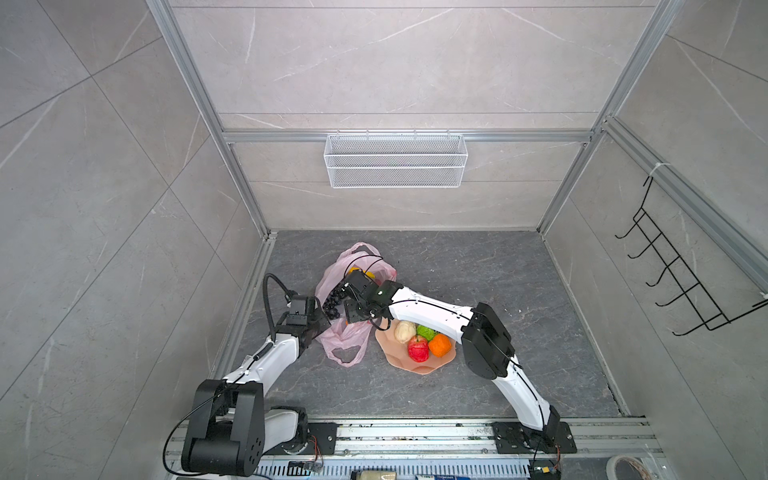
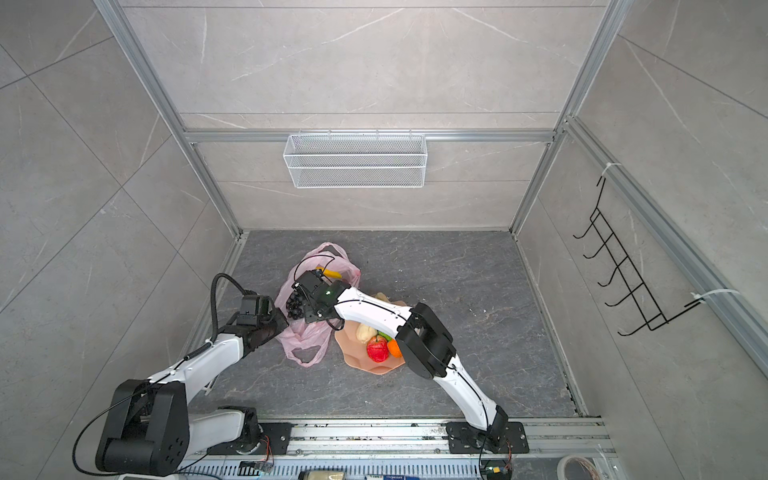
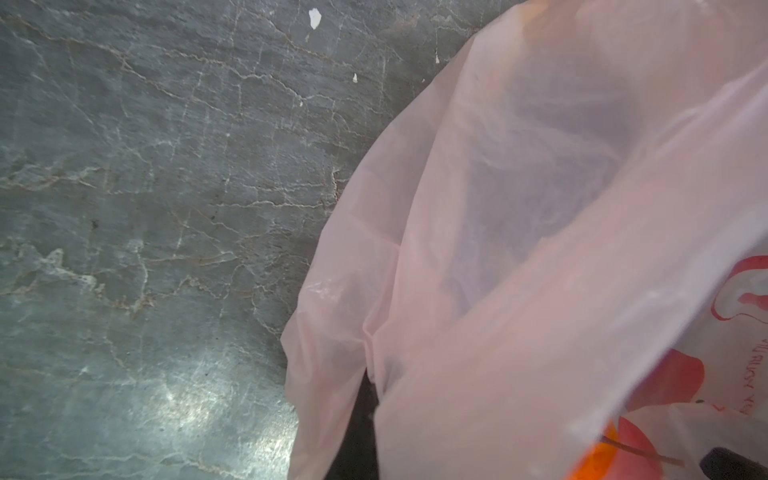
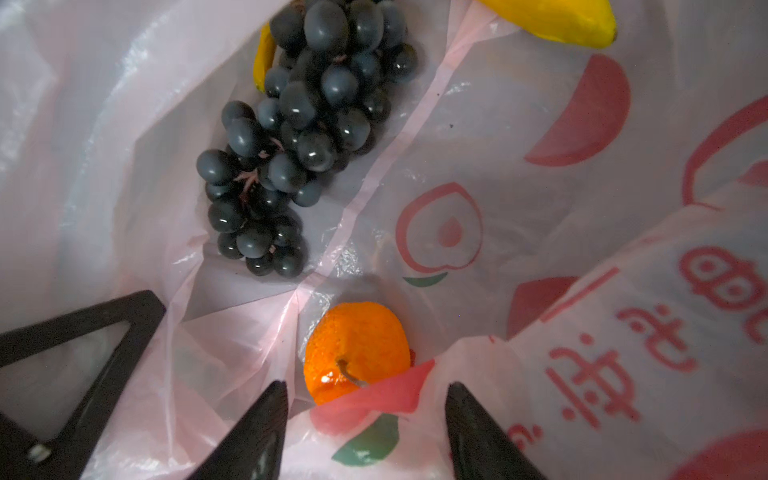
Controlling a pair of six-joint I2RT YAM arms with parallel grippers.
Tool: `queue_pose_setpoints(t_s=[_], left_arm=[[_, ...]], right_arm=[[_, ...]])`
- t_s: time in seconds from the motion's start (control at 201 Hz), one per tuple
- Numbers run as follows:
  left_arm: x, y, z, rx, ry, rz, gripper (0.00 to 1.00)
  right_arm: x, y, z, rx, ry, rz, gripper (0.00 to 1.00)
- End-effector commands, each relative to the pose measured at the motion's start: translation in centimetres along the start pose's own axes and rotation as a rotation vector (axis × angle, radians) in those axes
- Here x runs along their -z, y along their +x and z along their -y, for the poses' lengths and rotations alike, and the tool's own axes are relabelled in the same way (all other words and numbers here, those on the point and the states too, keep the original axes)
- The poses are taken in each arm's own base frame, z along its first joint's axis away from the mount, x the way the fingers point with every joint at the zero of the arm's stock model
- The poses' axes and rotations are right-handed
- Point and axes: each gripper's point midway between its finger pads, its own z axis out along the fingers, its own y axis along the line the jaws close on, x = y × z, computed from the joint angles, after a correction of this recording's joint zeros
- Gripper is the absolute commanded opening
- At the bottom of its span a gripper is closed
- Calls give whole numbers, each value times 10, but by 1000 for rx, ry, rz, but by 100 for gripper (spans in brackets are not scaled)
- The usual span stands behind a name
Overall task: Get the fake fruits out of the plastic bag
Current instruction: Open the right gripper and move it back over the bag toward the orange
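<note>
**Top views.** The bag (image 1: 348, 338) lies on the floor just beside the plate (image 1: 399, 362), at the plate's 9 o'clock. The plate holds an apple (image 1: 417, 349) and three other fruits. The left gripper (image 1: 319, 322) sits at the bag's 9 o'clock edge. The right gripper (image 1: 347, 307) reaches into the bag mouth, and its arm crosses the plate's 12 o'clock rim. Grapes (image 1: 332, 305) and a banana (image 1: 360, 273) are inside the bag.
Hazard: lifting the right arm out low could let it sweep fruits off the plate.

**Left wrist view.** Pink film covers the right part of the frame and hides the jaws. They are closed, apparently pinching the bag rim.
Hazard: if this pinch slips, the mouth is likely to collapse onto the right gripper.

**Right wrist view.** The right jaws stand moderately apart and hold nothing. An orange (image 4: 357, 349) lies in the bag just ahead of the fingertips (image 4: 266, 411). A printed fold of film covers the orange's near edge between the jaws.
Hazards:
- Closing here may trap the fold together with the orange, so the lift would drag the bag.
- The orange is glossy and round, so an off-centre squeeze could push it deeper into the bag.
</note>
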Motion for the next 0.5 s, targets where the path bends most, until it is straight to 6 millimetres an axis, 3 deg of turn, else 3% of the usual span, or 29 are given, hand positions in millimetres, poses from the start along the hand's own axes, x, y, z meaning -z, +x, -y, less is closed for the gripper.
queue_pose_setpoints(t_s=[0.0,0.105,0.498], left_arm=[[4,-10,5,-1,-3,23,0],[4,-10,4,-1,-4,24,0],[4,-10,5,-1,-2,21,0]], right_arm=[[-4,5,4,-8,27,-34,64],[-6,1,1,2,24,-31,63],[-13,1,-5,32,17,-41,41]])
